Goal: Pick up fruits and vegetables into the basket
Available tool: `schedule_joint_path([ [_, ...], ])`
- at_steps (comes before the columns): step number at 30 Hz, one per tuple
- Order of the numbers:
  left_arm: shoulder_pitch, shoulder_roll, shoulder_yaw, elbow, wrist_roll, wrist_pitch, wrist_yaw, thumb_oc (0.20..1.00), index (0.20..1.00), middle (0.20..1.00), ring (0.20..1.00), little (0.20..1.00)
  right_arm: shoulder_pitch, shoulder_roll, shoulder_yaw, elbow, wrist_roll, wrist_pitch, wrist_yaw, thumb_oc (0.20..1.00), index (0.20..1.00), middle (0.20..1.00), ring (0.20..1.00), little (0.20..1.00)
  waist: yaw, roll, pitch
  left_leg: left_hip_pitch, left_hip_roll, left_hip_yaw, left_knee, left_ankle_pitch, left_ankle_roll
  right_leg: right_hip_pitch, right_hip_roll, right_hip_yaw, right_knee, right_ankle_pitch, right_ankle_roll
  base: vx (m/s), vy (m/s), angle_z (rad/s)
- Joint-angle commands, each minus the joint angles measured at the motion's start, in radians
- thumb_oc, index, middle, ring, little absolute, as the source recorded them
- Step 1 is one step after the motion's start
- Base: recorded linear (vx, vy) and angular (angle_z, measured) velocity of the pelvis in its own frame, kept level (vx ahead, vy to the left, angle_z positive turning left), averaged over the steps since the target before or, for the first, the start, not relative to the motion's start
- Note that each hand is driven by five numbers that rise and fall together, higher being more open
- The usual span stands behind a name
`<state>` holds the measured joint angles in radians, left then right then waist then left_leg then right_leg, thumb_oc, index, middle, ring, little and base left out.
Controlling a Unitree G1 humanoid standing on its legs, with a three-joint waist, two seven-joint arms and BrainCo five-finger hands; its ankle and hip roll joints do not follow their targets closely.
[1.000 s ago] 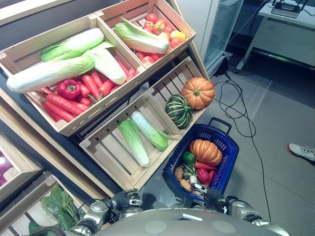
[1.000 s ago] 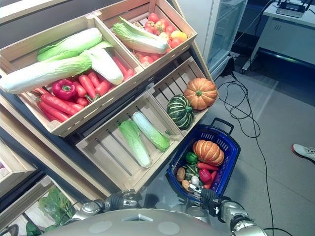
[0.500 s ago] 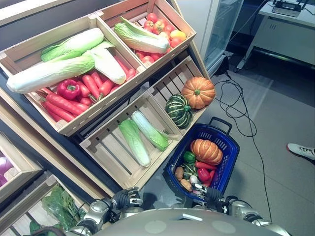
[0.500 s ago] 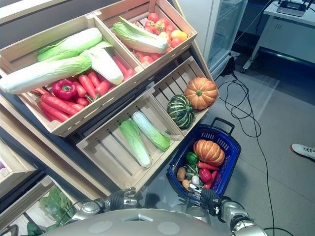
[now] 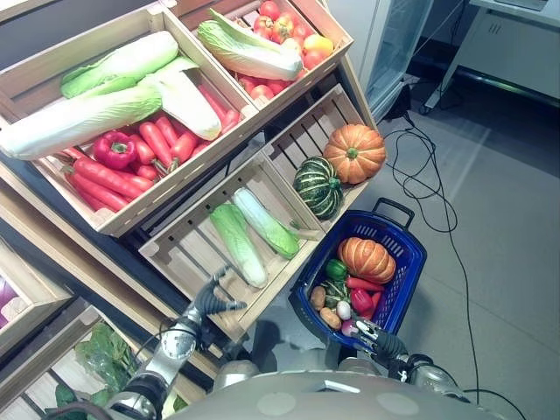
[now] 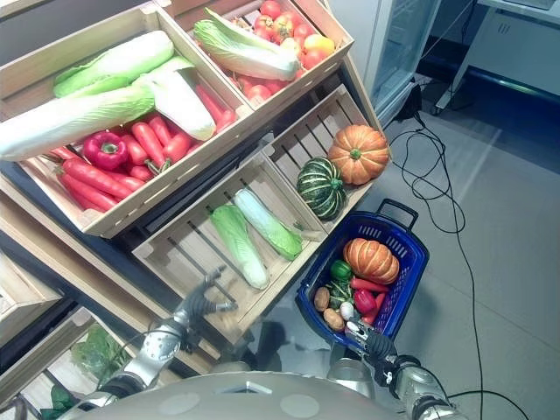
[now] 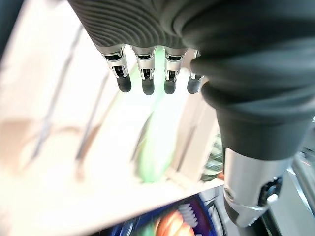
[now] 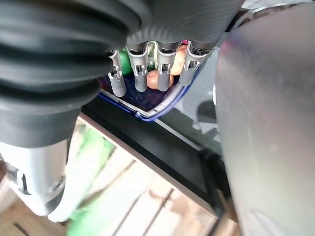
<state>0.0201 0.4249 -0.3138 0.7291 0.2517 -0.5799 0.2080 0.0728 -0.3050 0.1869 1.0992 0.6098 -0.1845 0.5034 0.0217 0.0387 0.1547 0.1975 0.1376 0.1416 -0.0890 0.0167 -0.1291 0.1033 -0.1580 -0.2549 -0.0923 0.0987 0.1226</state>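
Observation:
A blue basket (image 5: 412, 282) stands on the floor to the right of the shelf. In it lie an orange pumpkin (image 5: 367, 259), a green pepper, red peppers and potatoes. My left hand (image 5: 211, 299) is raised at the front edge of the lower crate (image 5: 188, 262), with straight fingers (image 7: 143, 74) that hold nothing. Just beyond them lie two long green cabbages (image 5: 240, 246). My right hand (image 5: 374, 336) hovers at the basket's near rim, fingers (image 8: 139, 73) relaxed and empty.
The neighbouring crate holds a dark green squash (image 5: 316, 185) and an orange pumpkin (image 5: 353, 153). Upper crates carry napa cabbages, carrots, a red pepper (image 5: 115, 150) and tomatoes (image 5: 282, 24). Leafy greens (image 5: 101, 357) sit in the lowest crate. A glass cabinet (image 5: 394, 44) stands at the back right.
My left hand has risen from the lower edge up to the front of the cabbage crate, with its fingers spread. The camera has tilted slightly. My right hand stays by the basket.

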Motion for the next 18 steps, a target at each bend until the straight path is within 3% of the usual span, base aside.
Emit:
schedule_joint_path([
  [1,-0.059,0.067,0.019,-0.093,0.163,-0.112,0.162,1.000,1.000,1.000,1.000,1.000,-0.037,-0.007,-0.028,-0.067,0.062,-0.081,-0.011,1.000,1.000,1.000,1.000,1.000,-0.023,-0.025,0.028,-0.059,-0.040,0.012,0.019,-0.052,0.087,0.011,-0.025,-0.011,0.106,-0.123,0.015,0.08,-0.044,-0.03],
  [4,-0.063,0.126,0.037,-0.202,0.279,-0.106,0.251,1.000,1.000,1.000,1.000,1.000,-0.007,-0.017,-0.052,-0.156,0.070,-0.091,-0.031,1.000,1.000,1.000,1.000,1.000,-0.038,-0.016,0.036,-0.070,-0.035,0.009,0.024,-0.049,0.090,-0.011,-0.031,0.000,0.142,-0.139,0.014,0.06,-0.025,-0.03],
  [10,-0.134,0.234,0.022,-0.321,0.503,-0.015,0.426,1.000,1.000,1.000,1.000,1.000,0.027,-0.053,-0.073,-0.378,0.071,-0.095,-0.095,1.000,1.000,1.000,1.000,1.000,-0.088,0.016,0.077,-0.147,-0.040,0.004,0.086,-0.057,0.089,-0.122,-0.056,0.029,0.237,-0.166,0.008,-0.03,0.021,-0.09],
  [11,-0.193,0.280,-0.016,-0.342,0.539,0.055,0.486,1.000,1.000,1.000,1.000,1.000,0.017,-0.082,-0.068,-0.436,0.067,-0.104,-0.109,1.000,1.000,1.000,1.000,1.000,-0.114,0.031,0.109,-0.191,-0.045,0.007,0.125,-0.061,0.081,-0.178,-0.067,0.045,0.265,-0.168,0.004,-0.15,0.076,-0.18],
  [18,-0.427,0.358,-0.130,-0.283,0.585,0.268,0.602,1.000,1.000,1.000,1.000,1.000,-0.019,-0.170,-0.037,-0.586,0.039,-0.109,-0.158,1.000,1.000,1.000,1.000,1.000,-0.203,0.089,0.202,-0.286,-0.055,0.038,0.171,-0.044,0.057,-0.317,-0.074,0.112,0.326,-0.178,0.001,-0.08,0.086,-0.18],
])
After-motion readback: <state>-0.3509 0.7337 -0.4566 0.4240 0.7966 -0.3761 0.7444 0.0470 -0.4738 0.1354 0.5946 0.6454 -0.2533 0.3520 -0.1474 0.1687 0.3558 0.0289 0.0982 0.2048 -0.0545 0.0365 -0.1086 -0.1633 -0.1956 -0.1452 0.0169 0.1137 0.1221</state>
